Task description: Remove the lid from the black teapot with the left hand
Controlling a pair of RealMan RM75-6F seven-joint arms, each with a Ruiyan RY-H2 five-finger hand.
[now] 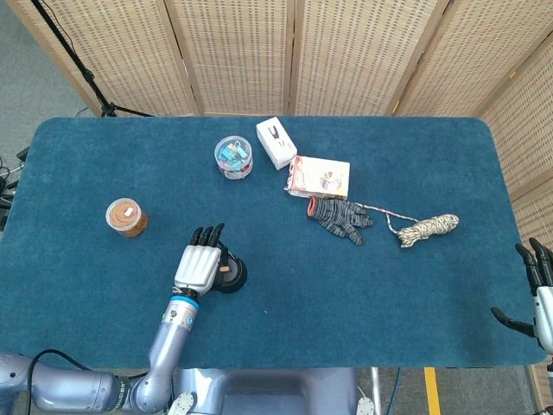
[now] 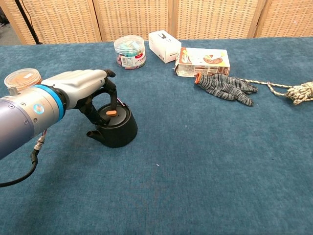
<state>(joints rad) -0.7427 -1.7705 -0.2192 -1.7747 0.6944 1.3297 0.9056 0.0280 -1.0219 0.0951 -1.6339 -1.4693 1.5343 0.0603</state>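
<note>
the small round black teapot [image 2: 115,128] is seen on the blue carpeted table [image 2: 205,161], toward its near left part, with the spout pointing to the left in the chest view. its flat black lid [image 2: 113,118], topped by a small orange knob [image 2: 111,112], is seated on the pot. the left hand [image 2: 80,90] is held directly over the pot, its dark fingers [image 2: 113,93] curved down around the knob from behind and the side. whether the knob is actually pinched cannot be told: the fingertips are seen right at it, but contact is not plainly shown, and nothing has been lifted. in the head view the left hand [image 1: 197,264] covers only the left part of the pot, and most of the lid, with the orange knob, is shown.

the step in hand is judged to be the closing of the grasp on the knob, so the task is at an early stage. for the next move a firm pinch on the knob is called for, followed by a straight upward lift, so that the light pot is not dragged or tipped.

the right hand [image 1: 537,294] is seen at the far right table edge, fingers spread, with nothing held.
</note>
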